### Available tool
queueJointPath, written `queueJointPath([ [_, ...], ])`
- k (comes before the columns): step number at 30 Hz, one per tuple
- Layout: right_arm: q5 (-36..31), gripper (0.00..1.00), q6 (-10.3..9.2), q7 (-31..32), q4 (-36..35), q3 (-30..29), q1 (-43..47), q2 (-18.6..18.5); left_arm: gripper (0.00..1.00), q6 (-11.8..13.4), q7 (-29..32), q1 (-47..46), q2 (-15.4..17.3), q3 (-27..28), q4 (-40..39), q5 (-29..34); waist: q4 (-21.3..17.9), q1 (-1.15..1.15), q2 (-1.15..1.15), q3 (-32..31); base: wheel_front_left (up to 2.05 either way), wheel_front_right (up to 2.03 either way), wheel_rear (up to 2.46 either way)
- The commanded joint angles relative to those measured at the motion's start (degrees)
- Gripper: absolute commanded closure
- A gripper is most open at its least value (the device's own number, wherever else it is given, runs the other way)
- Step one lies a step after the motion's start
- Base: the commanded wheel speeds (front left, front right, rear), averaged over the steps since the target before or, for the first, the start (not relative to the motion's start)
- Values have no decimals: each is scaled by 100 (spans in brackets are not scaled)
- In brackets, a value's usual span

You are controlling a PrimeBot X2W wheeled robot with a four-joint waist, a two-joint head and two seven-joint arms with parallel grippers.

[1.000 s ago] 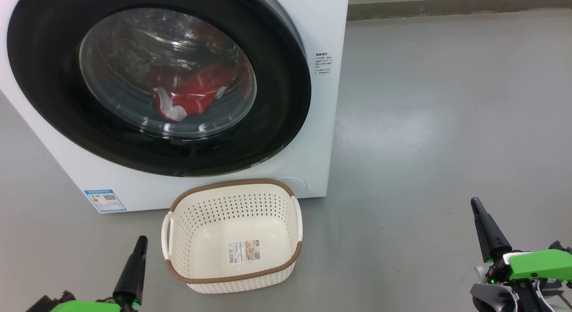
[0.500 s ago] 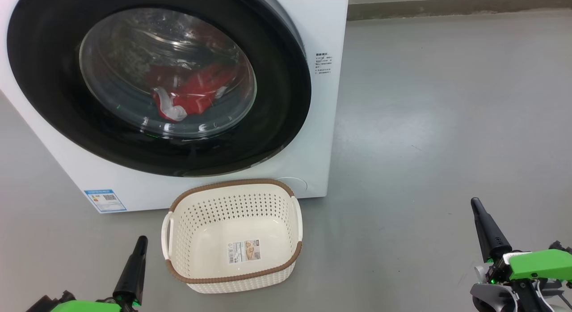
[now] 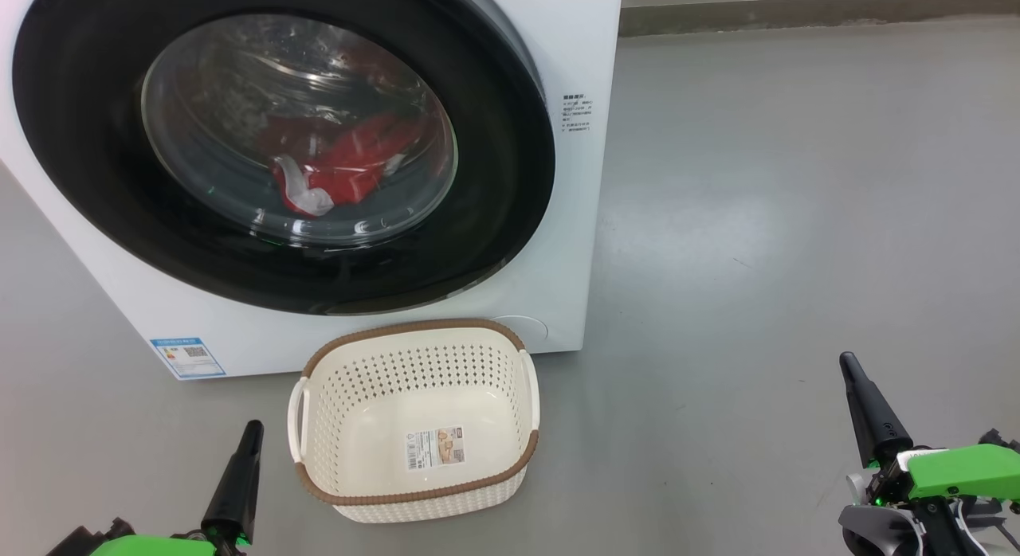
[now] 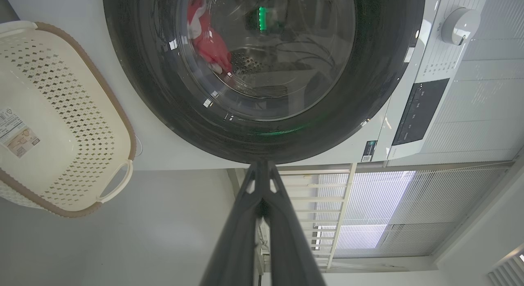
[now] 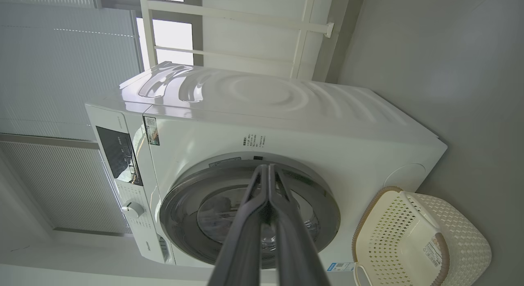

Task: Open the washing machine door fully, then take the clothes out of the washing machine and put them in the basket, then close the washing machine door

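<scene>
On the grey floor [image 3: 797,221], the washing machine [image 3: 586,221] stands as a white box with its front face toward the head camera.

The washing machine door [image 3: 510,166] is shut flat against that face. It has a wide glossy black rim and a bulging clear glass window in the middle.

The clothes [image 3: 343,170] lie bunched behind the glass, low in the machine's drum. They are bright red fabric with a white patch at the lower left of the heap.

A small blue label [image 3: 187,357] sits at the machine's lower left corner.

The basket [image 3: 414,326] stands on the floor just in front of the machine, below the door's lower edge. It is cream-white perforated plastic with a brown woven-look rim, white side handles and a sticker [image 3: 436,448] on the inside bottom.

Left end effector [image 3: 252,428]: in front of the machine's lower left corner and apart from it. Fingers pressed together, holding nothing.

Right end effector [image 3: 846,363]: well off to the right of the machine. Fingers closed tip to tip, holding nothing.
</scene>
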Motion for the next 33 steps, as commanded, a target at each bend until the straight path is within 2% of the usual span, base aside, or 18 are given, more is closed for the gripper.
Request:
queueJointPath([
  [1,25,100,-3,33,-153,143,-242,-86,100,-40,32,-237,55,197,-121,-43,0,0,0,0,0,0,0],
  [19,25,100,-3,33,-153,143,-242,-86,100,-40,32,-237,55,197,-121,-43,0,0,0,0,0,0,0],
  [20,0,0,0,1,0,1,-1,0,0,0,0,-1,0,0,0,0,0,0,0,0,0,0,0],
  [23,-2,0,1,-8,176,3,84,62,0,2,-4,75,-32,-35,171,1,0,0,0,1,0,0,0],
  [24,-2,100,1,-9,251,7,145,93,100,2,-4,132,-51,-46,239,0,0,0,0,2,0,0,0],
  [25,-2,0,1,-10,330,8,210,119,0,2,-5,185,-74,-57,317,0,0,0,0,2,0,0,0],
  [33,-42,0,1,-122,422,174,143,132,0,1,-81,130,-93,-155,392,-20,4,13,0,0,0,0,0],
])
